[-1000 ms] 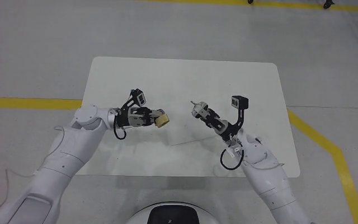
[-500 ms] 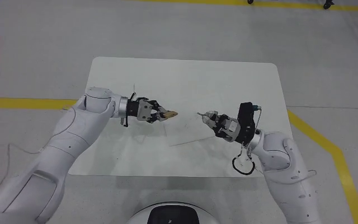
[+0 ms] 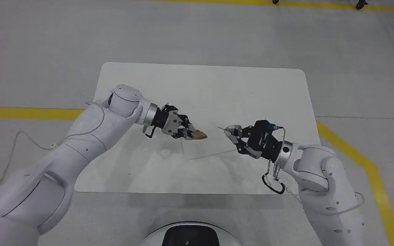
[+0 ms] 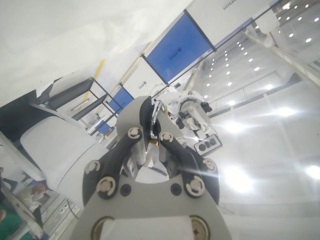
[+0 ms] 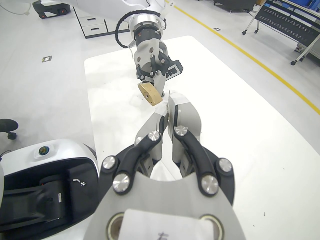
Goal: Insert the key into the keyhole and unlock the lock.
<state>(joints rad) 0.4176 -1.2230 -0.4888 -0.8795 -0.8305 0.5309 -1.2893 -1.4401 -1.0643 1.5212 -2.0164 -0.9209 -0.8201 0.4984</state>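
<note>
Over the middle of the white table (image 3: 246, 86), my left gripper (image 3: 186, 131) is shut on a brass padlock (image 3: 200, 133). Its fingers clamp the silver shackle (image 4: 156, 112), and the body (image 5: 150, 94) points toward the other arm. Facing it, my right gripper (image 3: 233, 133) is shut on a small silver key (image 3: 222, 129), seen edge-on between the fingers (image 5: 168, 107). The key's tip points at the lock, with a short gap between them. In the right wrist view, the left gripper (image 5: 152, 76) hangs just beyond the key. The keyhole itself cannot be made out.
The tabletop around and under both grippers is bare white. Yellow floor lines (image 3: 37, 114) run past the table on both sides. Desks and chairs (image 5: 275, 13) stand far off in the room.
Both wrists have turned and the grippers have come closer together. The lock has moved right and a little toward me, and the gap to the key has shrunk.
</note>
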